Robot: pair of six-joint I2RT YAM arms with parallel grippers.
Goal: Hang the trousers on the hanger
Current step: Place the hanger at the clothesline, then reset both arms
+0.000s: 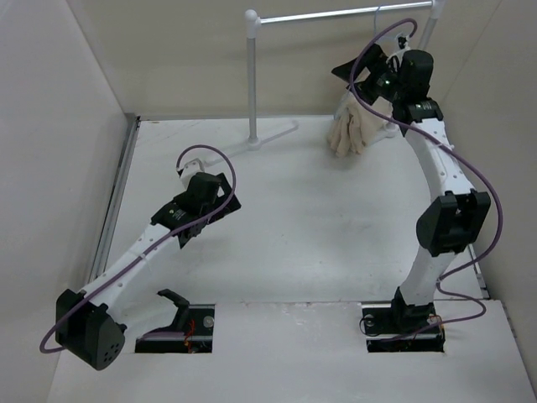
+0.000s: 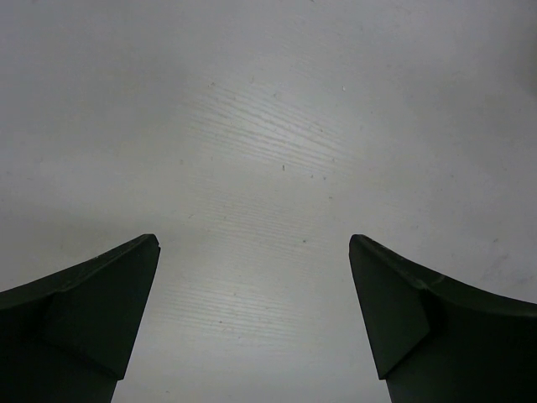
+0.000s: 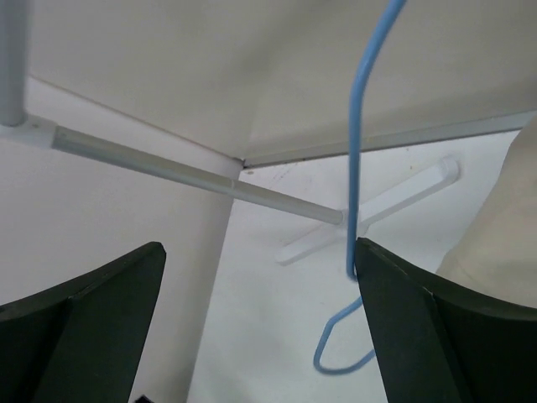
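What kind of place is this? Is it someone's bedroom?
Probably not a bedroom; it looks like a robot testing booth. Two robot arms are bolted to a white table, plain panel walls close it in, and the only clothes are beige trousers by a small white rack.

My tool (image 3: 258, 246) gaping, nothing clamped; left finger (image 3: 84, 327) and right finger (image 3: 419, 336) dark, in bottom corners. Blue wire hanger (image 3: 356, 151) drops from top edge, passes right at inner tip of right finger, contact unclear, ends in small bend lower down. Trousers (image 3: 503, 231), beige cloth, at right edge behind right finger. White rack (image 3: 168, 172) tube slants from elbow joint at left to crossed foot (image 3: 411, 186) on white counter (image 3: 268, 336)
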